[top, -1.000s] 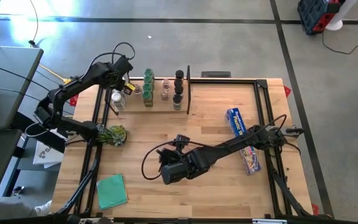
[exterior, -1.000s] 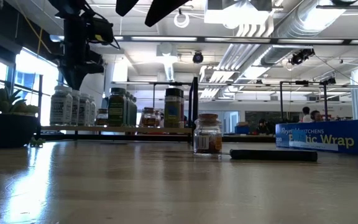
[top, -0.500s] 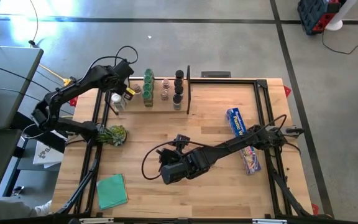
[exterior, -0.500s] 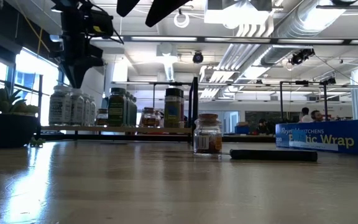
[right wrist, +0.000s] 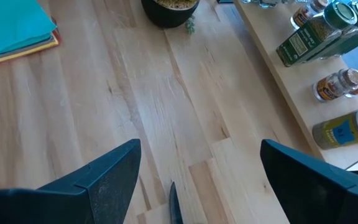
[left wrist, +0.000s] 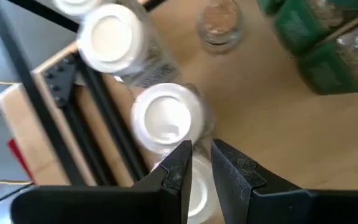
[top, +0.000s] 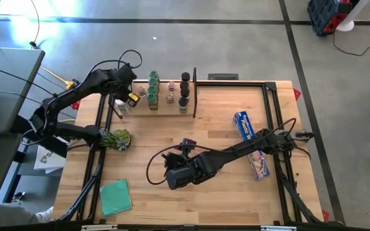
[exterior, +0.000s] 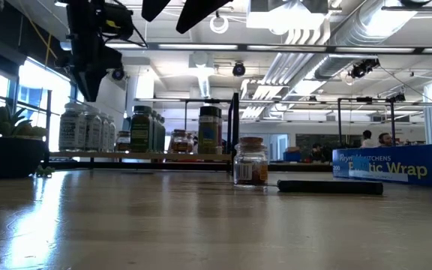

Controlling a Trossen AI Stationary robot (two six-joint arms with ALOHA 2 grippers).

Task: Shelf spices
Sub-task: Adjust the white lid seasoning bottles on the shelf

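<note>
Left gripper (left wrist: 201, 163) above the shelf's (top: 166, 108) left end, over the white-capped jars (left wrist: 166, 118); fingers nearly pressed together, apparently holding nothing, though hard to confirm from above. Spices (exterior: 145, 129) lined up along the shelf at the table's (top: 191, 199) far edge. One jar (exterior: 250, 161) still out on the tabletop. Right gripper (right wrist: 194, 186) spread wide, empty, near the table's middle.

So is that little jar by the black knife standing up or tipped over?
Standing up. In the low view the jar sits flat on the table, lid on top, beside the knife.
</note>
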